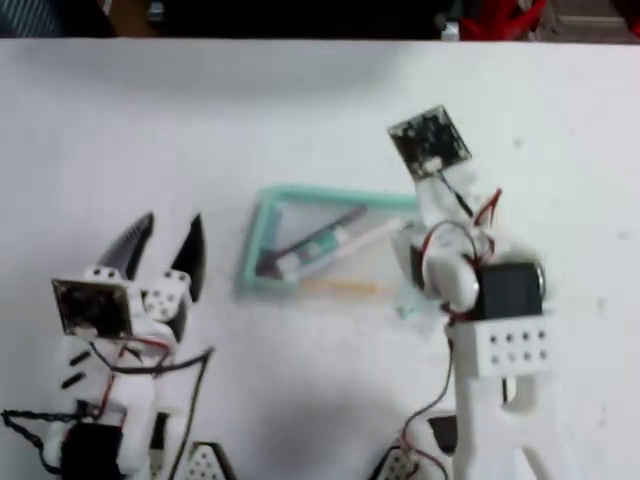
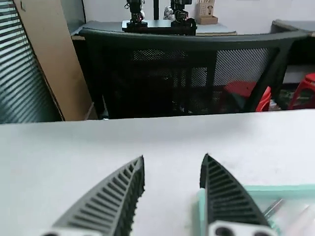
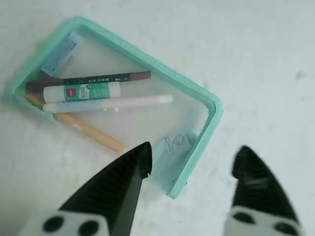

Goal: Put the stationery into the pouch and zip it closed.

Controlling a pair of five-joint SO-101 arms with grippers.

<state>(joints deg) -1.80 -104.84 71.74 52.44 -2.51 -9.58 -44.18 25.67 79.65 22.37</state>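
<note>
The right hand (image 3: pixel 194 149) is released, its fingers spread above one short end of the pouch (image 3: pixel 147 61). Inside the clear pouch lie a dark pen (image 3: pixel 98 78), a glue stick (image 3: pixel 81 92) and a white pen (image 3: pixel 113 103), with a pencil (image 3: pixel 88 132) along one long edge. The left hand (image 2: pixel 173 158), likewise released, sits over the counter (image 1: pixel 300 90) near the pouch's other end.

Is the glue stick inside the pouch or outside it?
Inside: the glue stick lies within the teal border of the pouch, beside a dark pencil.
</note>
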